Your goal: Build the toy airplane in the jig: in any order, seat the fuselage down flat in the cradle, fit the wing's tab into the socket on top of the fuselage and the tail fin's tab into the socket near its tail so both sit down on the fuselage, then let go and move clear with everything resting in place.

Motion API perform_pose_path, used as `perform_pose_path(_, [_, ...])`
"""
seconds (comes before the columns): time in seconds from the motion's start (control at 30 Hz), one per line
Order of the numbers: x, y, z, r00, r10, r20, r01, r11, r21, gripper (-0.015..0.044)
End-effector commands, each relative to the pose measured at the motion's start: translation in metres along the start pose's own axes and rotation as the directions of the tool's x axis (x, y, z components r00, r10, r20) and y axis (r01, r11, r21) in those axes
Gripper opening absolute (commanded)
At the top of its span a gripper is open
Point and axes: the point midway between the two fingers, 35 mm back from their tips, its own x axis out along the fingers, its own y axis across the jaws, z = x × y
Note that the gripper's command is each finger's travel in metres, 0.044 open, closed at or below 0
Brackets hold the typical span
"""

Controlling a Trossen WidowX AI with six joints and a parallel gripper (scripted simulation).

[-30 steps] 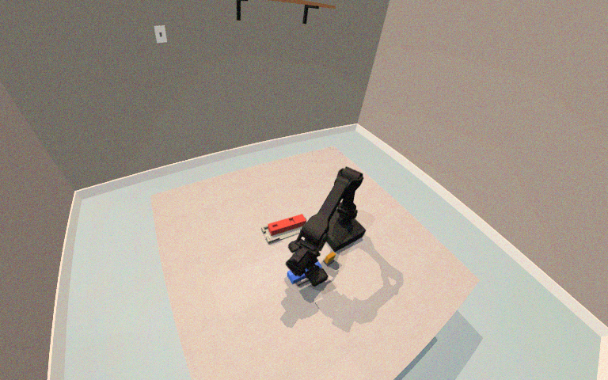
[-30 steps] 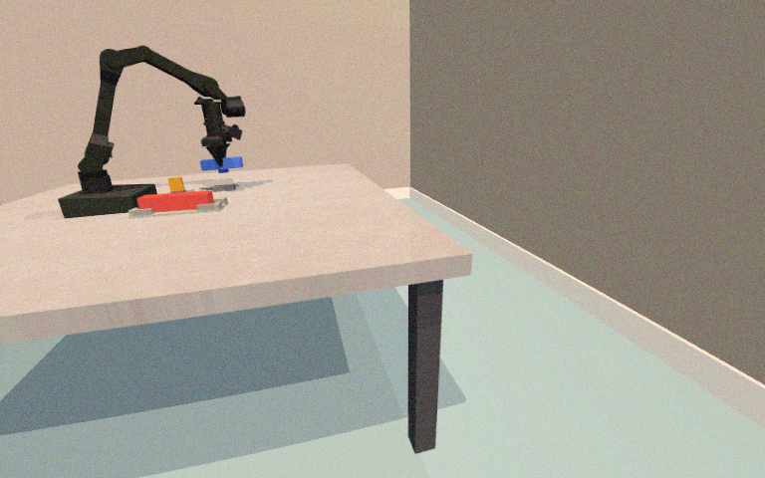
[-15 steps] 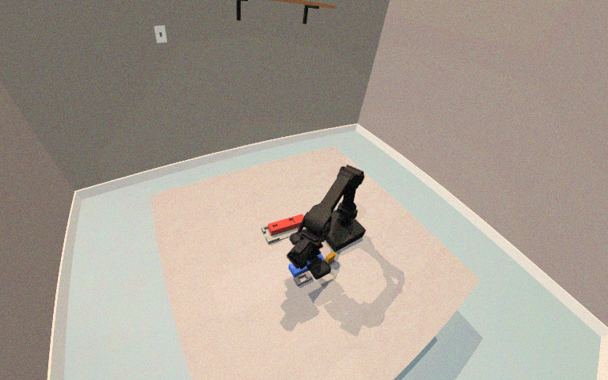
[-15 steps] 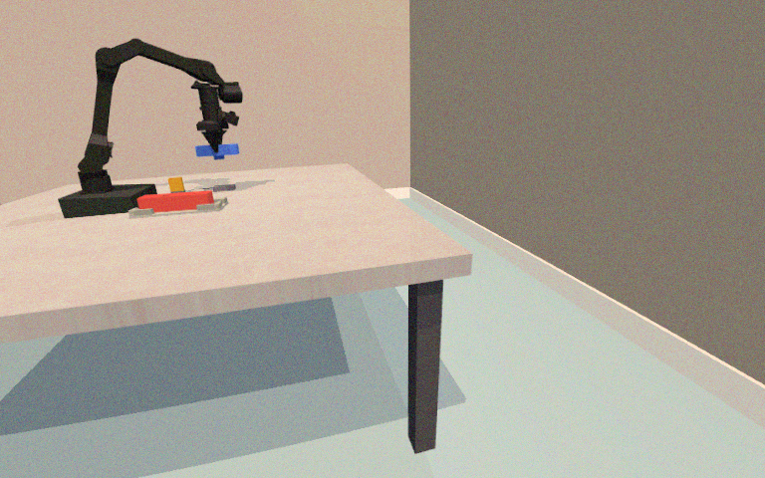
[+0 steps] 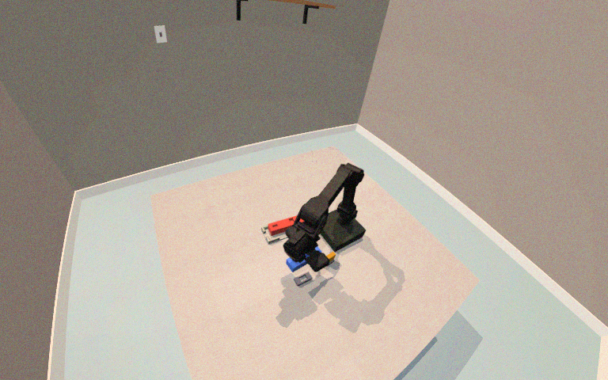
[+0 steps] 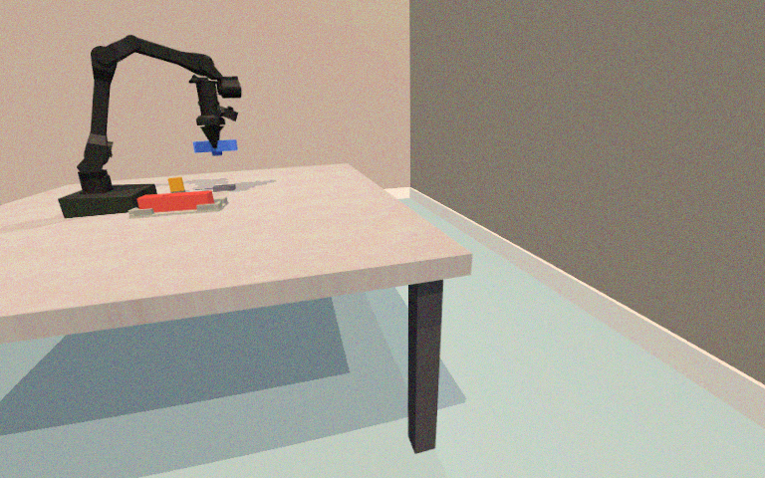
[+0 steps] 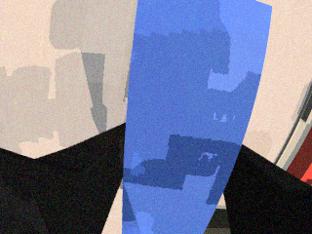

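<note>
Sitting in the jig [image 6: 177, 210] at left, red fuselage [image 6: 175, 200]; orange fin [image 6: 176, 183] behind it on the table [image 6: 293, 236]; gripper [image 6: 214, 143] clamped on blue wing [image 6: 215, 146], held level in the air, right of both

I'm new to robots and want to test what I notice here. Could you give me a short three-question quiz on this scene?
1. True or false: the end effector is shut on the blue wing, held in the air above the table.
2. Where is the red fuselage?
A. in the grey jig
B. on the floor
C. in the end effector
3. Fill in: the tail fin standing on the table is coloured ____.

Key: 1 true; 2 A; 3 orange.
</note>
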Motion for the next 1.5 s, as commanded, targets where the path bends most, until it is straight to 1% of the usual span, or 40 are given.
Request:
perform_pose_path(0.0, [0.000, -0.012, -0.001, 1.000, 0.005, 0.003, -0.005, 0.999, -0.052, 0.0000])
perform_pose_path(0.33, [0.004, -0.044, -0.003, 1.000, 0.003, 0.001, -0.002, 0.979, -0.202, 0.0000])
perform_pose_path(0.7, [0.009, -0.080, -0.008, 1.000, 0.000, -0.001, 0.000, 0.931, -0.365, 0.0000])
perform_pose_path(1.13, [0.016, -0.120, -0.021, 1.000, -0.010, -0.001, 0.008, 0.838, -0.545, 0.0000])
perform_pose_path(1.47, [0.021, -0.149, -0.034, 1.000, -0.017, -0.002, 0.011, 0.742, -0.671, 0.0000])
